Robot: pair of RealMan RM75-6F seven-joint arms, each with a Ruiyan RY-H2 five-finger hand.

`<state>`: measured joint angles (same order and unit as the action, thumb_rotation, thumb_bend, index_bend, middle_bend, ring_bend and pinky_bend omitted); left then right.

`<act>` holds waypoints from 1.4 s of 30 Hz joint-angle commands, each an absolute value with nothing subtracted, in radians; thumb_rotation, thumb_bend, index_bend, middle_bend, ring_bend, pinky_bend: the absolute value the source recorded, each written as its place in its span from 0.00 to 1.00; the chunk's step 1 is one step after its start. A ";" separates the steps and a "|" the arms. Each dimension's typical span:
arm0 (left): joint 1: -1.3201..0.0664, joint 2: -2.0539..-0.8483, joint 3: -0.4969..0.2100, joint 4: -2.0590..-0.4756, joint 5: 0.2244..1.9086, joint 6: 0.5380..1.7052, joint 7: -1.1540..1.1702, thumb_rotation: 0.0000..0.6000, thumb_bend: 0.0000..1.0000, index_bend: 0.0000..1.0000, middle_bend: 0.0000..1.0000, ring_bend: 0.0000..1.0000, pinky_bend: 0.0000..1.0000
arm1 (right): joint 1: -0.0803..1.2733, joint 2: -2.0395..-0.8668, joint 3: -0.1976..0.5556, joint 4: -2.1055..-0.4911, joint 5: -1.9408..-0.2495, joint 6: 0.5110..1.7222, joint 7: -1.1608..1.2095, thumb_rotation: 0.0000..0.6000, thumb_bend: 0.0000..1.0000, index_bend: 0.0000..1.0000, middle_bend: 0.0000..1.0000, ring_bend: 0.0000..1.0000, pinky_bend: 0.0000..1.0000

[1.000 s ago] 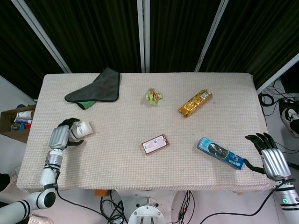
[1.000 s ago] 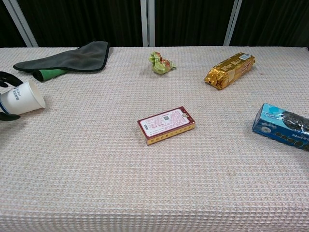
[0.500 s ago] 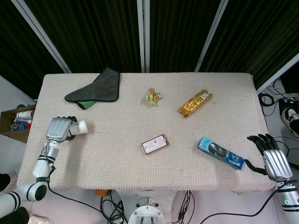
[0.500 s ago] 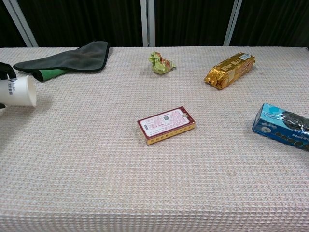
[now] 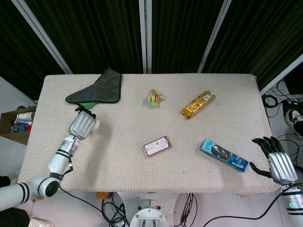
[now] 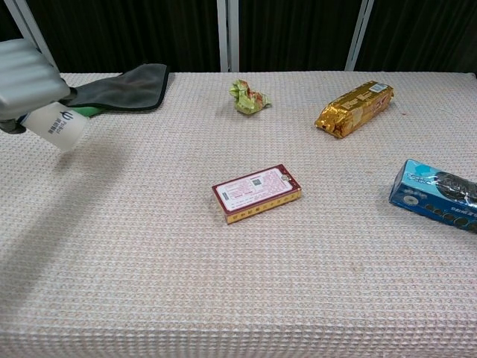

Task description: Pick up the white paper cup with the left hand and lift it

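Observation:
My left hand (image 5: 81, 125) grips the white paper cup (image 6: 57, 127) and holds it clear above the table at the left side. In the head view the hand covers most of the cup, and only a white sliver (image 5: 95, 125) shows at its right. The chest view shows the cup tilted, open mouth pointing down and right, under the silver back of the left hand (image 6: 26, 74). My right hand (image 5: 278, 163) hangs off the table's front right corner, fingers apart, holding nothing.
On the table lie a dark cloth over something green (image 5: 98, 89), a crumpled wrapper (image 5: 155, 97), a gold snack packet (image 5: 197, 104), a red and pink box (image 5: 157, 145) and a blue biscuit pack (image 5: 223, 154). A cardboard box of bottles (image 5: 17, 122) stands beyond the left edge.
My left hand has risen with the cup and carried it right and inward over the table. The cup has tipped from lying sideways to pointing downward. The right hand barely moved.

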<state>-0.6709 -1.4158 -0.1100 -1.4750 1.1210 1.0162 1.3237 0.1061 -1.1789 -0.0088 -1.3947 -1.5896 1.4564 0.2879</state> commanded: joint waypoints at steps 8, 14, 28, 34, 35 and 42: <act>-0.903 -1.572 -0.024 -1.494 0.809 1.009 1.811 1.00 0.32 0.36 0.38 0.37 0.39 | 0.104 -1.181 -0.008 -1.388 -1.584 1.452 0.294 1.00 0.19 0.20 0.21 0.07 0.11; -0.929 -1.600 -0.019 -1.509 0.769 1.075 1.804 1.00 0.32 0.18 0.19 0.19 0.27 | 0.100 -1.177 -0.007 -1.388 -1.582 1.456 0.295 1.00 0.19 0.20 0.21 0.07 0.11; -0.744 -1.398 -0.208 -1.803 0.844 1.199 0.993 1.00 0.31 0.11 0.13 0.15 0.21 | 0.096 -1.172 -0.006 -1.390 -1.593 1.470 0.299 1.00 0.19 0.22 0.22 0.07 0.11; -0.539 -1.376 -0.181 -1.674 1.142 1.412 0.490 1.00 0.30 0.19 0.18 0.15 0.20 | 0.108 -1.150 -0.010 -1.407 -1.617 1.468 0.260 1.00 0.19 0.22 0.22 0.07 0.11; -0.512 -1.375 -0.168 -1.656 1.168 1.435 0.434 1.00 0.29 0.20 0.18 0.15 0.20 | 0.110 -1.147 -0.009 -1.413 -1.620 1.468 0.255 1.00 0.19 0.22 0.22 0.07 0.11; -0.341 -1.336 -0.049 -1.544 1.332 1.550 0.107 1.00 0.25 0.25 0.21 0.15 0.19 | 0.121 -1.143 -0.007 -1.435 -1.623 1.456 0.235 1.00 0.19 0.22 0.22 0.07 0.11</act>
<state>-0.4859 -1.3808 -0.1073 -1.6198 1.1916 1.4366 0.2994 0.1210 -1.1425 -0.0072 -1.4347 -1.6229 1.4561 0.2353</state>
